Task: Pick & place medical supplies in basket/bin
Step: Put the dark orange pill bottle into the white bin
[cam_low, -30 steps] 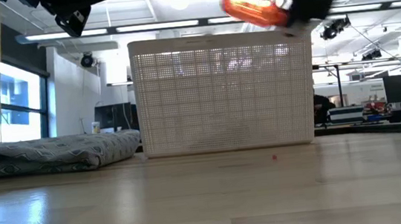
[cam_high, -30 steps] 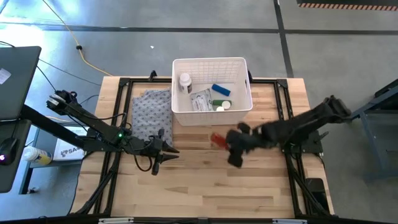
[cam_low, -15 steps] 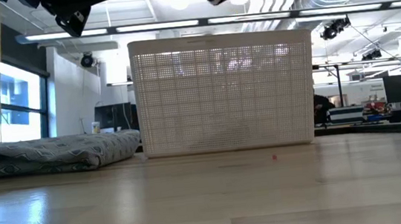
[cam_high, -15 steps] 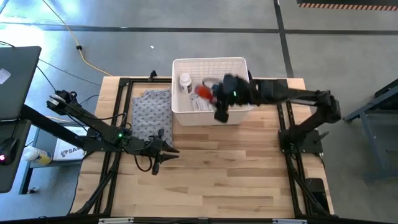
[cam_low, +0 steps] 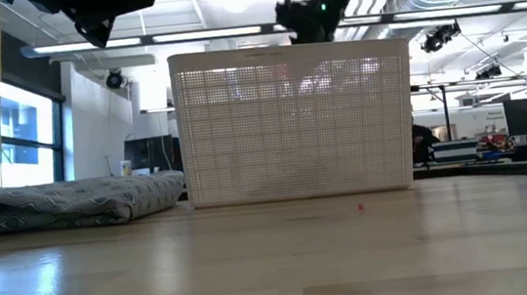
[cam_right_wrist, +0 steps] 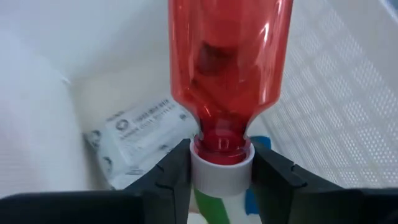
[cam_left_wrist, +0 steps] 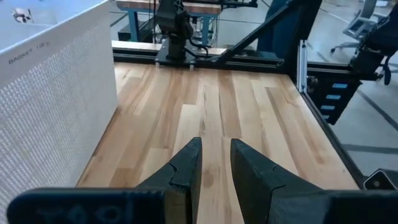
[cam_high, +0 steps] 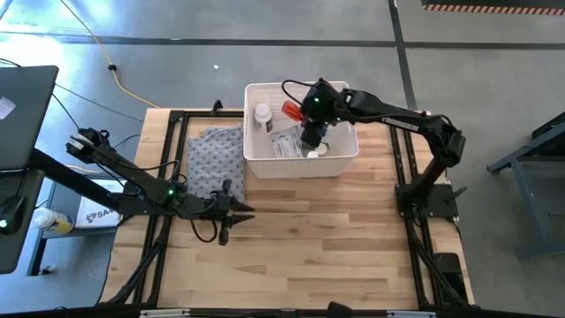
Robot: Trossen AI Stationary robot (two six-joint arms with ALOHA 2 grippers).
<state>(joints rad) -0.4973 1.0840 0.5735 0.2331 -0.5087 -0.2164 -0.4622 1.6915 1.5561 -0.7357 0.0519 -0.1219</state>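
Observation:
The white slotted basket (cam_high: 300, 87) stands at the table's far middle, and it also shows in the low view (cam_low: 295, 124). My right gripper (cam_high: 300, 115) hangs over its inside, shut on a red bottle (cam_high: 289, 109) with a white cap. In the basket lie a white pill bottle (cam_high: 262, 117), a crinkly packet (cam_high: 284, 144) and a green tube (cam_right_wrist: 208, 202). A bit of blue (cam_right_wrist: 255, 199) shows beside the tube. My left gripper (cam_high: 238, 213) hovers near the table's middle left, narrowly open (cam_left_wrist: 216, 163) with nothing between its fingers. My right gripper pinches the bottle's white cap (cam_right_wrist: 221, 171) between its two fingers (cam_right_wrist: 177, 171). The fingers slant down from the table's right side. The red body (cam_right_wrist: 230, 62) sticks out past the fingertips, in line with them. The bottle is lifted clear above the basket's contents.
A folded grey patterned cloth (cam_high: 212, 159) lies left of the basket, on the table (cam_low: 63, 203). Bare wood (cam_high: 309, 247) fills the near half. A black frame (cam_high: 177, 115) runs along the table's edges, and a laptop (cam_high: 22, 106) sits off the left side.
My right gripper has swung with the red bottle from over the bare table near the basket toward the far edge, rising and turning about. It now hangs over the basket's inside. The bottle has stayed in its hold.

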